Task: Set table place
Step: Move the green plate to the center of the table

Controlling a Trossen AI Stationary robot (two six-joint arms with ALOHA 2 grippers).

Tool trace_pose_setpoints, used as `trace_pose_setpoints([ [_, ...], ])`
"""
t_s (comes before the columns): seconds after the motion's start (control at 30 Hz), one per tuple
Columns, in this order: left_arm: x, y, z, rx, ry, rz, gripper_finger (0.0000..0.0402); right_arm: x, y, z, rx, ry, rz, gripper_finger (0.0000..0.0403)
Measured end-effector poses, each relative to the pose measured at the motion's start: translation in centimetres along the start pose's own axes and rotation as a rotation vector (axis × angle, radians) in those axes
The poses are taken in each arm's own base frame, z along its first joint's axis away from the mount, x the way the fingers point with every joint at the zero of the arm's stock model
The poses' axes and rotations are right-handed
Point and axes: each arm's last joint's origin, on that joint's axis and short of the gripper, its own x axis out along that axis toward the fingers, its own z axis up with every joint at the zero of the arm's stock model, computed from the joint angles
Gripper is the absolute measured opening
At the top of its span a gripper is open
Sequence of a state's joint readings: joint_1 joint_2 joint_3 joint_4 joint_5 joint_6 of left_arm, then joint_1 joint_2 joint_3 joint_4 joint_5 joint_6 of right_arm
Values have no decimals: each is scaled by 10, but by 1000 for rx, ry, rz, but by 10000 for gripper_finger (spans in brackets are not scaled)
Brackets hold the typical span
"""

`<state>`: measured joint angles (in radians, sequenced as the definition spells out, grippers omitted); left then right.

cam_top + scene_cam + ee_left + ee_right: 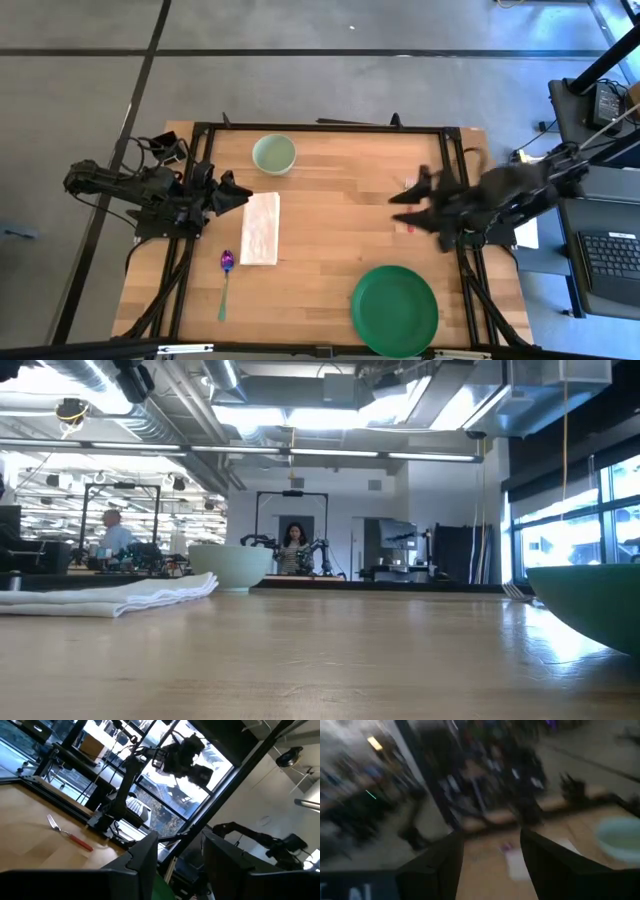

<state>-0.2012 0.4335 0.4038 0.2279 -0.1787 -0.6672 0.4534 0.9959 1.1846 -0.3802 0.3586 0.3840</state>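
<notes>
Bench (330,230) seen from above: bowl (273,154) far edge, napkin (261,228) and spoon (226,282) left, plate (394,309) near right. Left gripper (240,192) hovers beside napkin, right gripper (412,206) over fork (409,222).

Low view: napkin looks limp; pinch an edge.

Wrist views: both grippers gape, empty.

I can't read any text, label, brand, number or sign from here. Pale marks sit on the dark housing at the corner of the right wrist view, but they are too smeared to make out, and the laptop (610,258) beside the table (330,215) shows nothing legible.
</notes>
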Motion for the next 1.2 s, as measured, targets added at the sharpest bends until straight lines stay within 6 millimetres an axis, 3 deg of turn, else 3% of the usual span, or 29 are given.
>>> trace_pose_setpoints([
  [0.1,0,0,0,3,1,1,143,27,4,-16,-58,189,-91,197],
  [0.27,0,0,0,4,7,-8,143,60,9,-44,42,443,-130,197],
  [0.63,0,0,-1,8,12,-12,143,84,0,-120,303,1140,-371,197],
  [1.2,0,-1,-2,16,37,-35,138,134,-7,-191,196,1392,-516,197],
])
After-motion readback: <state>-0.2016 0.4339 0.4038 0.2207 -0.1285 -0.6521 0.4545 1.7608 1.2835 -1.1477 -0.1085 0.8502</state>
